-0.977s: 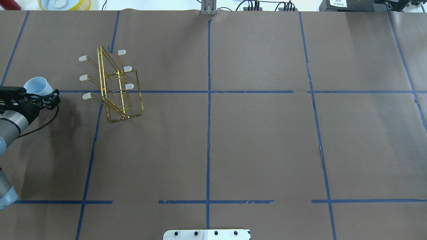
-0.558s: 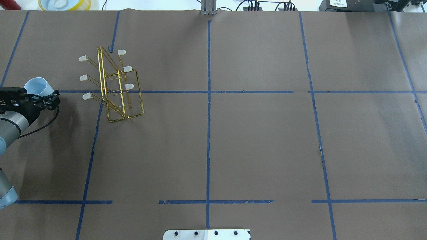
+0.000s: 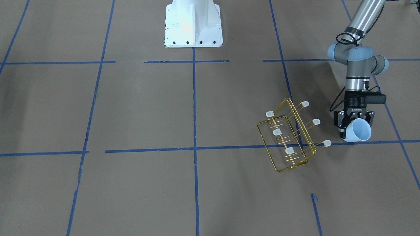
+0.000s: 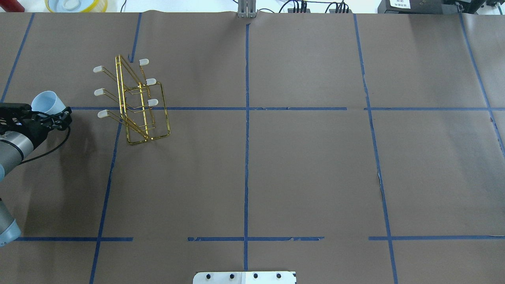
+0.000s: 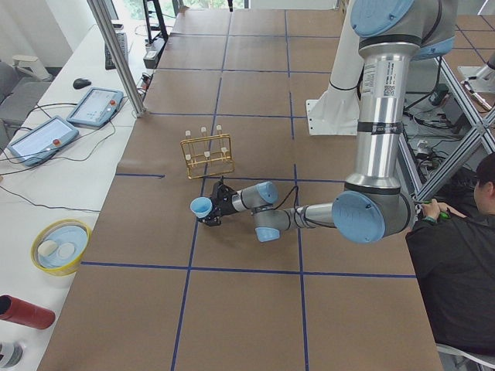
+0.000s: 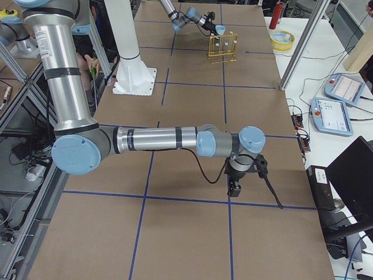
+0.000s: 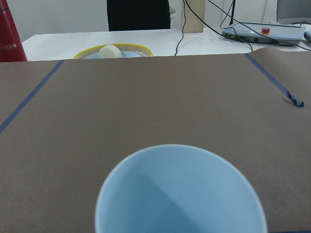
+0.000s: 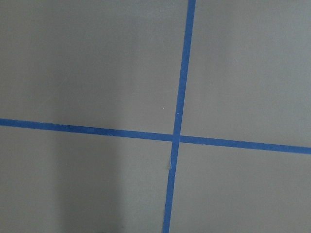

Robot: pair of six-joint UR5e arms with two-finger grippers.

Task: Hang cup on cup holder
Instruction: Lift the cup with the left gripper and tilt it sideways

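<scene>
The cup (image 4: 48, 101) is a small pale blue tumbler held on its side at the table's far left, mouth facing away from the robot. My left gripper (image 4: 44, 109) is shut on its body; it also shows in the front view (image 3: 355, 126), with the cup (image 3: 358, 130) beneath. The cup's open rim (image 7: 180, 194) fills the left wrist view. The cup holder (image 4: 136, 100), a gold wire rack with white-capped prongs, stands to the cup's right, apart from it, and shows in the front view (image 3: 288, 141). My right gripper (image 6: 235, 188) hangs well above the table; it is open.
A yellow-rimmed bowl (image 4: 77, 4) and a red cylinder (image 4: 12, 4) sit beyond the table's far edge. The white robot base (image 3: 193, 23) is at the near middle. Blue tape lines cross the brown paper (image 8: 177, 136).
My left gripper with the cup has shifted slightly right, toward the rack. The rack has not moved.
</scene>
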